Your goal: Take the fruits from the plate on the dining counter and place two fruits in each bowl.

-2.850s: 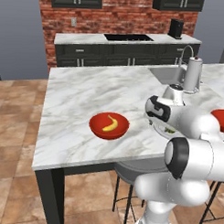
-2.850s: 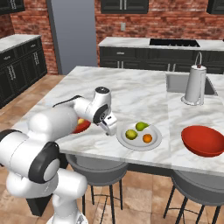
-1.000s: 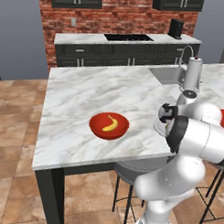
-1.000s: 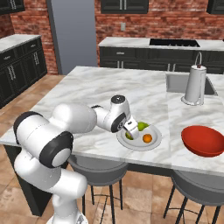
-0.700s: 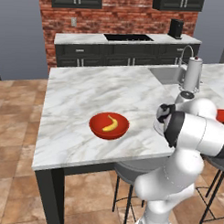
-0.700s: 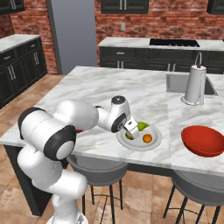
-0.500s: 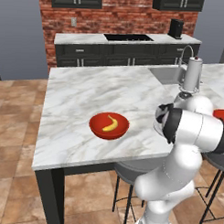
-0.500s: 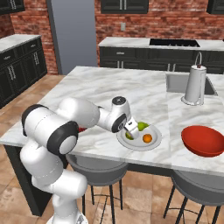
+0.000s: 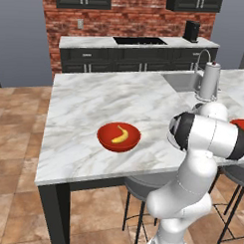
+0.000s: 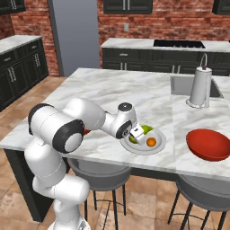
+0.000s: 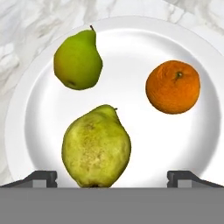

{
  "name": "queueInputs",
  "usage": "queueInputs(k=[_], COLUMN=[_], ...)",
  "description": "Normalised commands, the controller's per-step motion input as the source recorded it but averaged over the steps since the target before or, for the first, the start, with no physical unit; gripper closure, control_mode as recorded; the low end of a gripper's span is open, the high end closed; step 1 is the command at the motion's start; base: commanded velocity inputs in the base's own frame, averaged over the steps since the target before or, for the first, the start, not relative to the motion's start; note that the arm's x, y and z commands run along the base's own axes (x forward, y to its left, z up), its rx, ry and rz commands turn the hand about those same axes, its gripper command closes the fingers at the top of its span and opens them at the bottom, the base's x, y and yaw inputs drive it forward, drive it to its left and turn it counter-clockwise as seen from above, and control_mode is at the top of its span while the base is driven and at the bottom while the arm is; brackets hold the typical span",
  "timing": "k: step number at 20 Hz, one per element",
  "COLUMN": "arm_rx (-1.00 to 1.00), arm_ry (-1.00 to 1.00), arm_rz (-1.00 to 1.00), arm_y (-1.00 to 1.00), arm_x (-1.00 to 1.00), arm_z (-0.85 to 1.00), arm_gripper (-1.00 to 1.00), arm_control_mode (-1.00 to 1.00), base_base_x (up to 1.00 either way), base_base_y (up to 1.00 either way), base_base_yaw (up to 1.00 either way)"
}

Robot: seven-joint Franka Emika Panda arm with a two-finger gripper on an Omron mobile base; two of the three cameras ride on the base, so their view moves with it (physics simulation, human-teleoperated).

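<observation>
On the dining counter (image 10: 112, 90) lies the pale plate (image 10: 158, 148) with a green pear (image 10: 147, 130), an orange (image 10: 151, 142) and a second pear (image 10: 132, 139). My gripper (image 10: 137, 135) hangs low over the plate's left side. In the hand view the plate (image 11: 131, 48) carries a small pear (image 11: 78, 61), the orange (image 11: 173, 86) and a larger yellow-green pear (image 11: 96, 151). That larger pear sits below and ahead of the wide-open fingers of my gripper (image 11: 112, 178), untouched. One red bowl (image 9: 118, 137) holds the banana (image 9: 119, 134). The other red bowl (image 10: 208, 144) is empty.
A paper towel holder (image 10: 199, 87) stands by the sink (image 10: 182, 84) behind the plate. Stools (image 10: 204, 191) stand under the counter's near edge. My elbow and forearm (image 10: 85, 117) stretch over the counter's left part, hiding the banana bowl in the right base view.
The gripper has swung right from beside the plate to above it and stays there, open. Over the last second the elbow has risen and shifted; the fruits have not moved.
</observation>
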Motion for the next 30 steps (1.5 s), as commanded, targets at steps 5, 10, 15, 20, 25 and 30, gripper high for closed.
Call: queueInputs(k=[5,10,15,20,25,30], arm_rx=[0.0,0.0,0.0,0.0,0.0,0.01], arm_ry=[0.0,0.0,0.0,0.0,0.0,0.0], arm_rz=[0.0,0.0,0.0,0.0,0.0,0.0], arm_y=[0.0,0.0,0.0,0.0,-0.04,0.0], arm_x=[0.2,0.16,0.11,0.09,0.02,-0.09], arm_z=[-0.12,-0.12,-0.14,-0.12,-0.12,0.28], arm_gripper=[-1.0,-1.0,-1.0,1.0,1.0,1.0], arm_control_mode=[-1.0,-1.0,-1.0,-1.0,-1.0,-1.0], base_base_x=[0.0,0.0,0.0,0.0,0.0,0.0], base_base_y=[0.0,0.0,0.0,0.0,0.0,0.0], base_base_yaw=[0.0,0.0,0.0,0.0,0.0,0.0])
